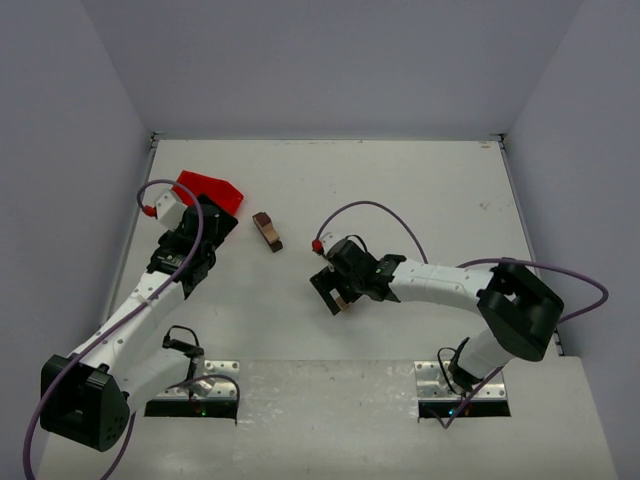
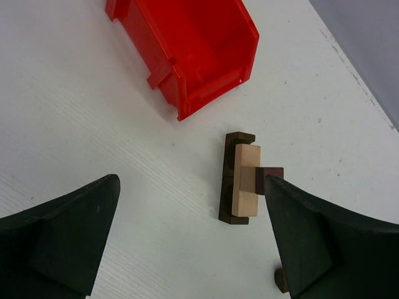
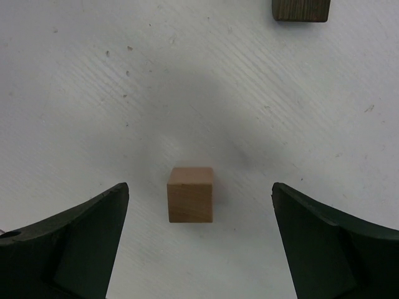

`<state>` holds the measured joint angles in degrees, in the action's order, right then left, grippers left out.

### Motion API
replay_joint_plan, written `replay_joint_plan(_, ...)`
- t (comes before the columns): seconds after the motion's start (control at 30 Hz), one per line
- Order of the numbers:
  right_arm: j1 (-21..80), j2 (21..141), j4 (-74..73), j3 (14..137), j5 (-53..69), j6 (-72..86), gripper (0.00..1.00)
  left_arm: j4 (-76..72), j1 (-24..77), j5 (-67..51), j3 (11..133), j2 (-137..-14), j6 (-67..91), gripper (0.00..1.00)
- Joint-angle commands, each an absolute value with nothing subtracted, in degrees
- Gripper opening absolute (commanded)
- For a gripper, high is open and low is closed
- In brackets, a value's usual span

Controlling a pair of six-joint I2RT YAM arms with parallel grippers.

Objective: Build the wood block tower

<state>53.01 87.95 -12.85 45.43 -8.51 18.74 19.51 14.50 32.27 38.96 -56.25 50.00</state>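
The wood block tower [image 1: 267, 231] stands left of the table's middle. In the left wrist view it [image 2: 242, 180] shows a long dark base, a tan layer and small tan and dark brown cubes on top. My left gripper [image 2: 190, 184] is open and empty, with the tower just inside its right finger [image 2: 305, 237]. In the top view the left gripper [image 1: 212, 226] is left of the tower. A loose tan cube [image 3: 191, 194] lies on the table between the open fingers of my right gripper [image 3: 199, 185], untouched. In the top view the right gripper [image 1: 335, 291] hovers mid-table.
A red plastic bin [image 1: 211, 190] lies at the back left, close behind my left gripper; it also shows in the left wrist view [image 2: 187, 50]. A dark block [image 3: 300, 9] lies beyond the tan cube. A small brown piece [image 2: 282, 280] peeks from under my left gripper's right finger.
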Motion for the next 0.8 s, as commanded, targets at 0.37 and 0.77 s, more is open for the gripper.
replay_joint_plan(0.37,52.7,91.6,-12.5,46.5,-9.2,22.8,0.40,17.9,14.1,32.5,39.1,-56.4,50.0,1.00)
replay_joint_plan(0.77,52.9,90.9,-12.8,58.1,-10.1,18.9,0.16,17.9,14.1,32.5,39.1,-56.5,50.1,1.00)
